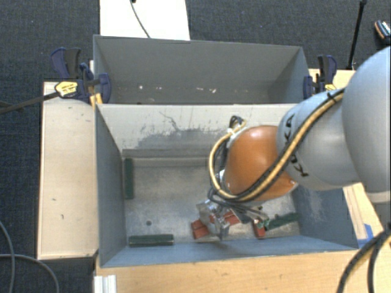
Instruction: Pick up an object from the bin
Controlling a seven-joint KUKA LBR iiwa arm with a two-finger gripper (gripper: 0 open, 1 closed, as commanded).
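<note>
My gripper (pixel 215 223) is low over the bin floor near the front wall, right of centre. Directly under and around it lies a red block-like thing (pixel 198 228), with more red (pixel 230 217) showing on the gripper's right side. Whether that is one piece or two I cannot tell, as the gripper hides the middle. Just to the right lies a green stick-shaped thing (pixel 282 221) with a red end (pixel 261 229), pointing toward the gripper.
A dark green bar (pixel 128 177) stands along the left wall. Another dark green bar (pixel 151 240) lies flat by the front wall at the left. A small dark speck (pixel 148 223) sits just above it. The arm's orange cover and cables hang over the bin's right half.
</note>
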